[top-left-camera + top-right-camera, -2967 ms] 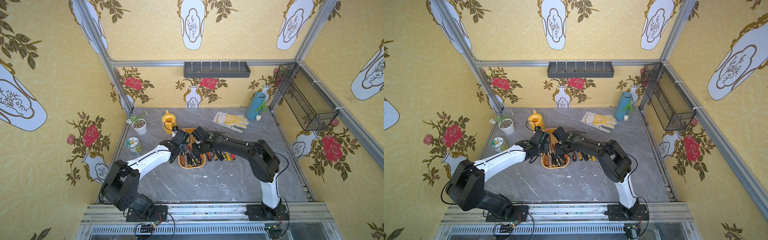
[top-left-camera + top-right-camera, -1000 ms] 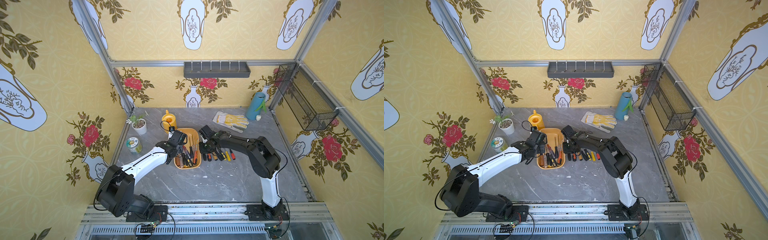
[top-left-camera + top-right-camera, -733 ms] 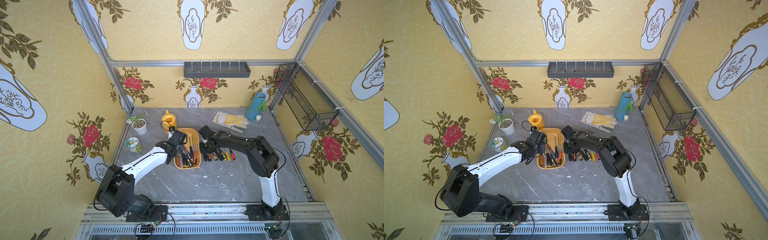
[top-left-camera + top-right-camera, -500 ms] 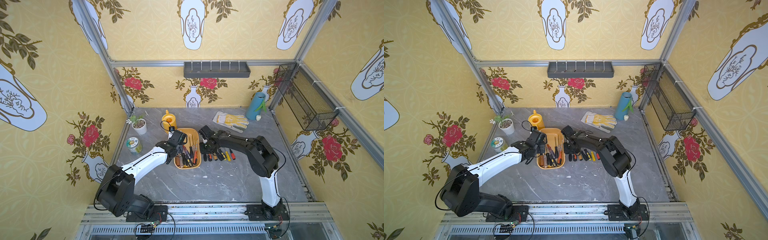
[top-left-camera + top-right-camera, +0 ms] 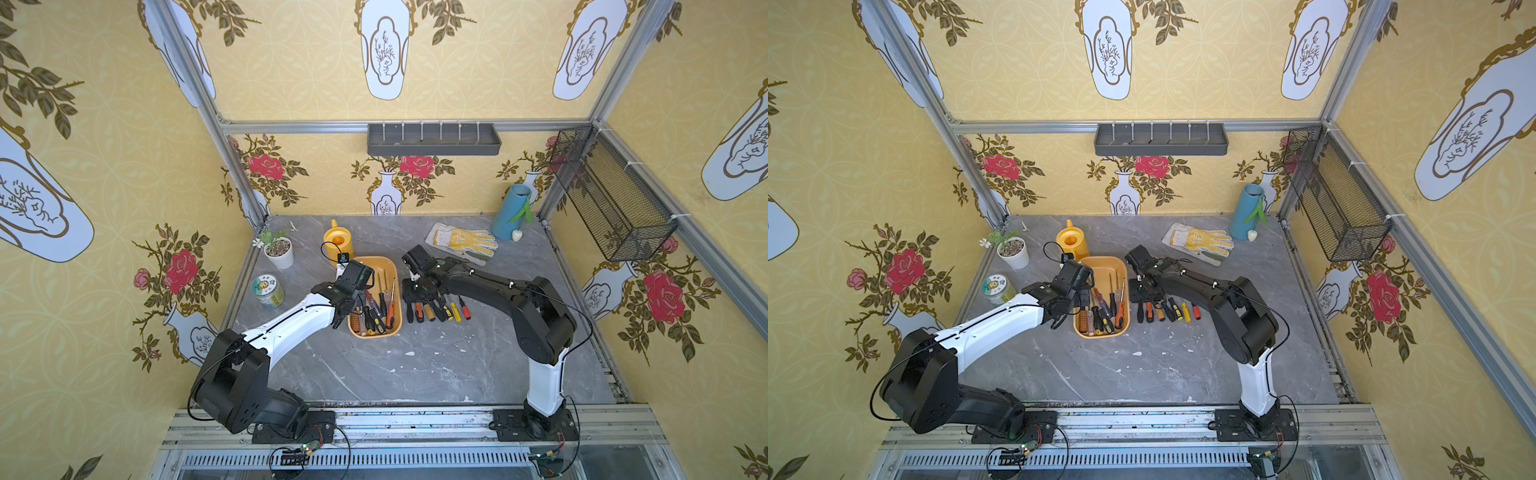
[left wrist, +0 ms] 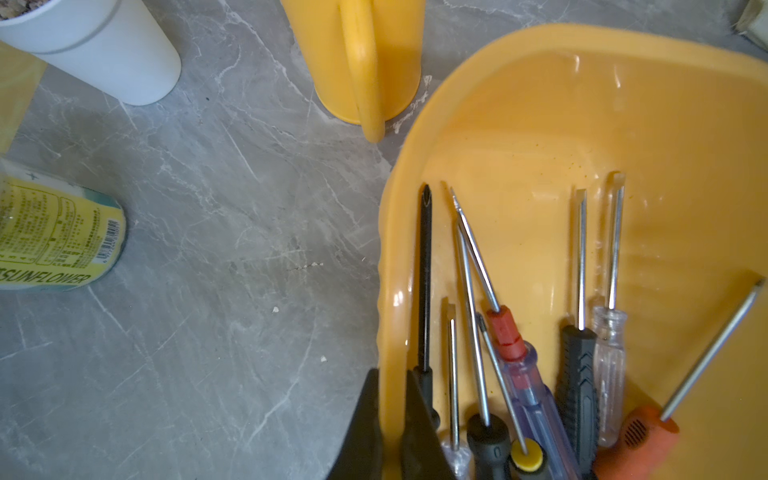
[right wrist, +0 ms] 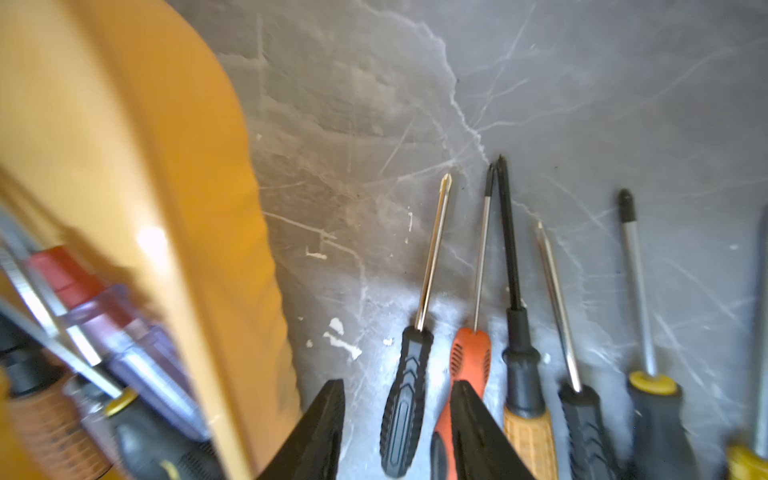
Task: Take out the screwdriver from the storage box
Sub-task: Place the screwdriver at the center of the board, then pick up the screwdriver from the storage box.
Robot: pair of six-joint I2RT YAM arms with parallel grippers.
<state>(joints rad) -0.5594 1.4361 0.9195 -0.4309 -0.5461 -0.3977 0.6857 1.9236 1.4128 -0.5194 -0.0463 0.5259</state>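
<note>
The storage box [image 5: 375, 261] [image 5: 1103, 260] is a shallow yellow-orange tub at mid-table with several screwdrivers [image 5: 376, 307] lying in it. My left gripper [image 5: 352, 306] [image 6: 390, 374] is shut on the box's left rim [image 6: 388, 266], one finger inside and one outside. My right gripper [image 5: 415, 296] [image 7: 397, 384] stands open just right of the box wall [image 7: 124, 124]. Between its fingers, touching neither, lies a black-handled screwdriver [image 7: 405, 399] [image 5: 410, 311] flat on the table. It is the leftmost of a row of several screwdrivers [image 5: 440, 309] [image 5: 1169, 311].
A yellow watering can [image 5: 338, 243], a white plant pot [image 5: 278, 251] and a round tin [image 5: 267, 291] stand left of and behind the box. Work gloves [image 5: 463, 243] and a blue vase [image 5: 509, 212] are at the back right. A black mesh basket [image 5: 611, 199] hangs on the right wall.
My right gripper came out of the box to the row on the table, then opened, leaving the black-handled screwdriver lying there. The left gripper kept its hold on the rim.
</note>
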